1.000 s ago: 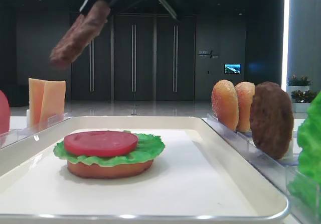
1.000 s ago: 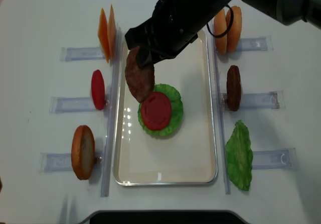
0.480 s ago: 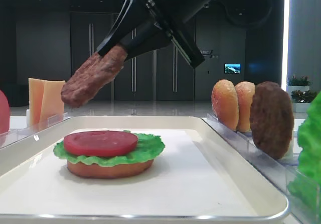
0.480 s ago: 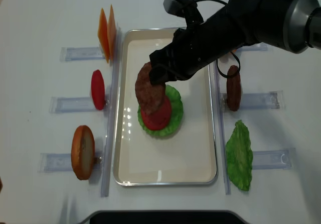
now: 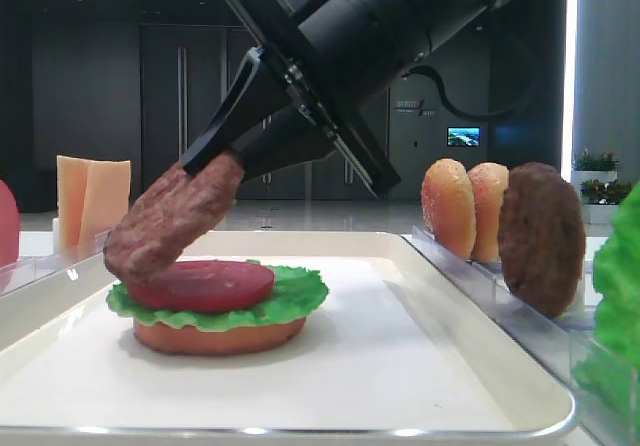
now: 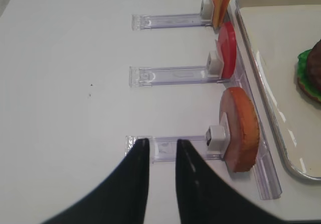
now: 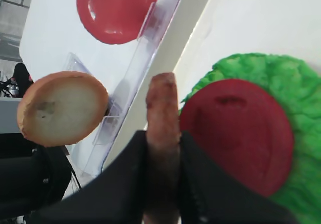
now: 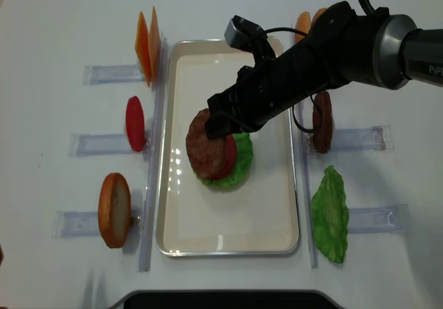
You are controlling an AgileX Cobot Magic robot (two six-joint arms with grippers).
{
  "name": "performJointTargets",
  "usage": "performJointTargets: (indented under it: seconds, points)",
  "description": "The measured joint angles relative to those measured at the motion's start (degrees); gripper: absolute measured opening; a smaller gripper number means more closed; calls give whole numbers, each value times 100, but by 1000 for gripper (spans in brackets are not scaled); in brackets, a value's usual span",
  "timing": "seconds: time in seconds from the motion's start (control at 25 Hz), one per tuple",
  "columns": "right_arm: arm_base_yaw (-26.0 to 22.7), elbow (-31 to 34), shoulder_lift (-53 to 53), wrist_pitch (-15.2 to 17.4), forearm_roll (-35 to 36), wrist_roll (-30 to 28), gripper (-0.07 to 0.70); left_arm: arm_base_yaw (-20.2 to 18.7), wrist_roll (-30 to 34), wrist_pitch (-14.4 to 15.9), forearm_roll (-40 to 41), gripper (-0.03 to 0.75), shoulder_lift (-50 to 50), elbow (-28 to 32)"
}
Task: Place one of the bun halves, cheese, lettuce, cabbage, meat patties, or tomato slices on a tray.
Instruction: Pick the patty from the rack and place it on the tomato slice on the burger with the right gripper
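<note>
My right gripper [image 8: 216,120] is shut on a dark-brown meat patty [image 8: 203,147], holding it tilted. The patty's [image 5: 168,222] lower end reaches the left edge of a tomato slice [image 5: 215,284]. That slice tops a stack of lettuce [image 5: 292,296] and a bun half [image 5: 220,338] on the cream tray [image 8: 270,212]. In the right wrist view both fingers [image 7: 131,174] press the patty [image 7: 161,101] edge-on beside the tomato slice [image 7: 235,133]. My left gripper [image 6: 159,146] hangs open and empty short of the clear racks, off the table's front left.
Clear racks flank the tray. On the left stand cheese slices [image 8: 147,42], a tomato slice [image 8: 135,123] and a bun half [image 8: 114,209]. On the right are bun halves [image 5: 465,211], another patty [image 8: 322,122] and a lettuce leaf [image 8: 330,213].
The right gripper has come down and toward the stack with the patty, from well above the tray to the tomato slice's left edge. The left gripper's earlier position is not shown.
</note>
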Motion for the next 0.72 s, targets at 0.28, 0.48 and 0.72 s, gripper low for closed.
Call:
performJointTargets:
  seconds: [0.28,0.48,0.72]
  points:
    - [0,0,50,-88,-15,-142,115,0,0,0,-5,140,0,0]
    - [0,0,50,-191,-34,-159,115,0,0,0,-5,140,0,0]
    - [-24,-11,50,-241,-515,-100,296,0,0,0,-5,140,0,0]
